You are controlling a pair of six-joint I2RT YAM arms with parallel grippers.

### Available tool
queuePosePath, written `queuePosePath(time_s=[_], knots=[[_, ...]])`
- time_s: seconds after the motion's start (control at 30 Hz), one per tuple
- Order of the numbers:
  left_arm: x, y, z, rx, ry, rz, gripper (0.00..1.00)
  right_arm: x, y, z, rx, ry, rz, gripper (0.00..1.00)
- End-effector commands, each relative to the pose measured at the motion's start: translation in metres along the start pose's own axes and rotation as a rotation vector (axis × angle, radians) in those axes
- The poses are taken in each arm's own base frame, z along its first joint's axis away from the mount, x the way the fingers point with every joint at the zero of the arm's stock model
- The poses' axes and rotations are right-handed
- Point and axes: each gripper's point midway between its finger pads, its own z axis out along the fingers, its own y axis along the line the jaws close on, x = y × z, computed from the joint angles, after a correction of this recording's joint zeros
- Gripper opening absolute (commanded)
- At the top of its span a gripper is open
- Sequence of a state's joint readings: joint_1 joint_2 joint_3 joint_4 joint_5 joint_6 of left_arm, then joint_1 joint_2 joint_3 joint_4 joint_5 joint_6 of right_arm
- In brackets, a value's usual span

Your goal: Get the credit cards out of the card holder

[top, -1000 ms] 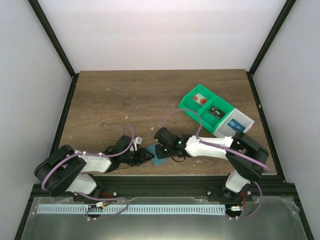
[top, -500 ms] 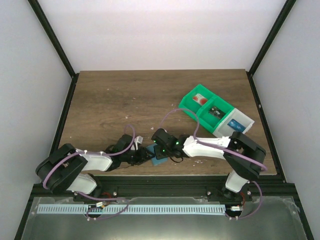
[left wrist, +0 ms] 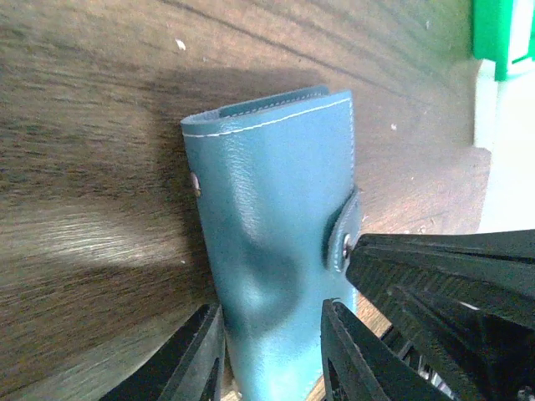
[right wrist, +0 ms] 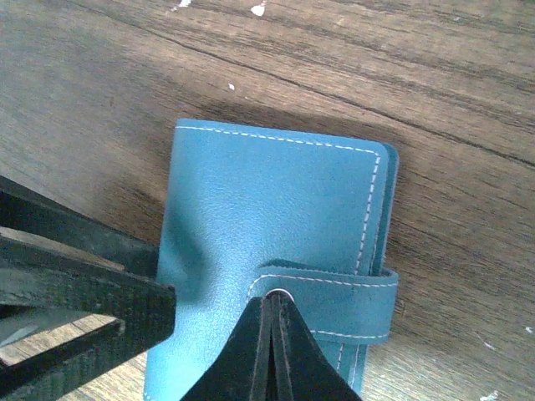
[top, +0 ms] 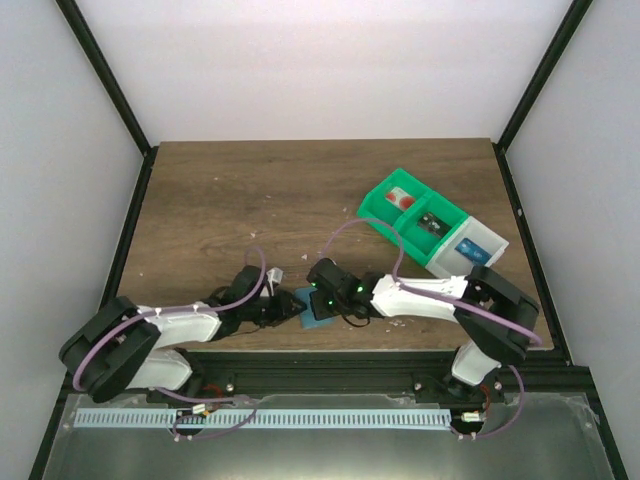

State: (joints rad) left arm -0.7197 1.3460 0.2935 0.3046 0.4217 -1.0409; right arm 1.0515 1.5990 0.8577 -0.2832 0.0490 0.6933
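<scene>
Left gripper (left wrist: 272, 357) first: its two black fingers (left wrist: 201, 355) sit on either side of the near end of the card holder (left wrist: 272, 209). They're part open, not clamped on it. The holder is folded closed and lying flat on the wooden table (top: 250, 200), white stitching along its edges.

Over to the right gripper (right wrist: 272, 334): fingers pressed tight together, no gap at all, coming to one dark point. That point is right at the strap (right wrist: 334, 292) that wraps across the holder, at the spot where the metal snap (left wrist: 344, 244) sits. From the left wrist view you see it come in from the side, with its tip touching the snap. I can't tell whether any of the strap is pinched between those fingers.

Pulling back to the overhead view, both arms reach in low toward each other. The grippers meet over the holder close to the front edge of the table, a little left of centre. Small pale crumbs dot the wood around it. The green-and-white bin (top: 492, 243) sits well apart, up toward the right side.
</scene>
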Motion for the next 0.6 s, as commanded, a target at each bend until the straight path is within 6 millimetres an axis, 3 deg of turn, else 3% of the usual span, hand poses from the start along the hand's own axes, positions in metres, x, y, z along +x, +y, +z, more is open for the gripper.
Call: queuePosePath(time_s=[0.0, 0.3, 0.57], knots=[[-0.016, -0.011, -0.011, -0.010, -0.066, 0.023, 0.35, -0.008, 0.013, -0.007, -0.049, -0.041, 0.005, 0.01], [-0.031, -0.028, -0.027, 0.000, -0.142, 0.056, 0.35, -0.009, 0.015, -0.014, -0.089, -0.072, 0.022, 0.01], [-0.024, -0.042, -0.011, 0.107, -0.072, 0.120, 0.35, -0.009, 0.017, -0.018, -0.134, -0.107, 0.020, 0.00]])
